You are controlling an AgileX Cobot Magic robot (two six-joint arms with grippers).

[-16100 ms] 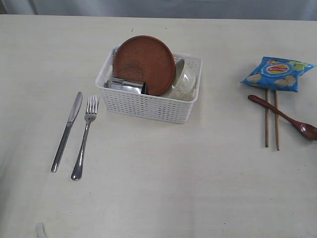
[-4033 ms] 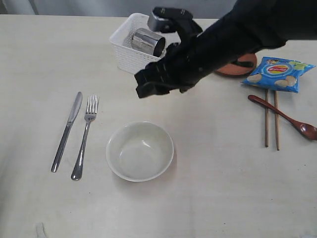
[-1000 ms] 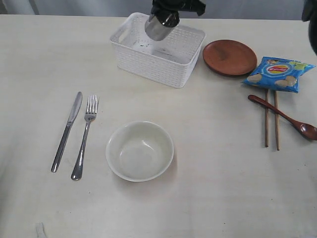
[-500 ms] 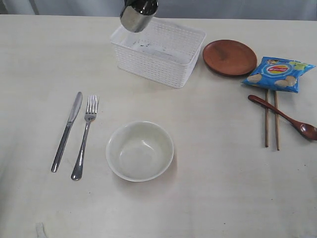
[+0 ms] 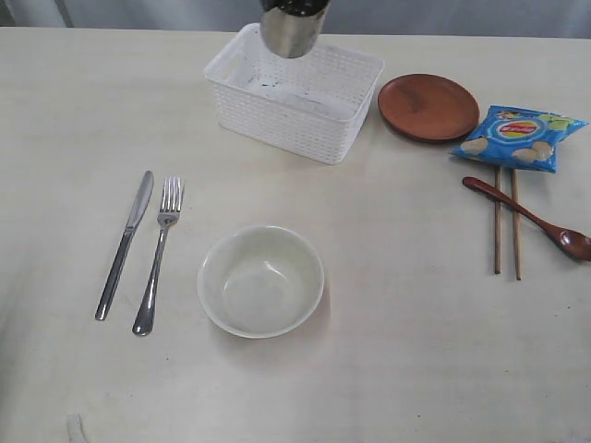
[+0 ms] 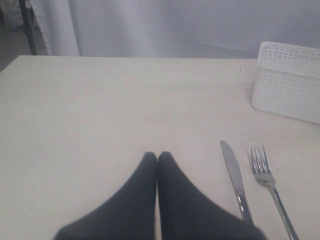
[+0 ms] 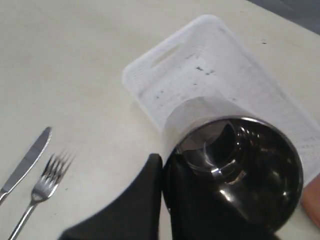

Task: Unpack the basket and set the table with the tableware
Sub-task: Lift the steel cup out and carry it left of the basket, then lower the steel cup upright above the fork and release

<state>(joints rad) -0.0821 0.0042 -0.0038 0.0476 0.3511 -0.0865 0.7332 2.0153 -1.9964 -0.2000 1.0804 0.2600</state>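
The right gripper (image 7: 163,176) is clamped on the steel cup (image 7: 234,161). One dark finger (image 7: 146,192) lies against the outside of the cup's wall and the other reaches inside its shiny mouth. The cup is lifted off the table (image 5: 388,351). In the exterior view it hangs at the far edge of the picture, over the far rim of the basket (image 5: 294,103), and the frame cuts off its top.

The white basket stands at the far middle of the table, its floor showing a few dark specks. Just to its right lies the round brown plate (image 5: 428,106), flat on the table. Farther right is a blue chip bag (image 5: 517,137), whose near edge lies over the far tips of the wooden chopsticks (image 5: 506,226). The reddish-brown wooden spoon (image 5: 528,218) lies slanted across the chopsticks near the right edge.

The pale bowl (image 5: 260,281) sits upright near the middle of the table. To its left the fork (image 5: 157,258) and the knife (image 5: 124,247) lie side by side, with the knife on the left.

The left gripper (image 6: 157,159) has its fingers pressed together with nothing between them. It is above bare tabletop, with the knife and fork nearby.
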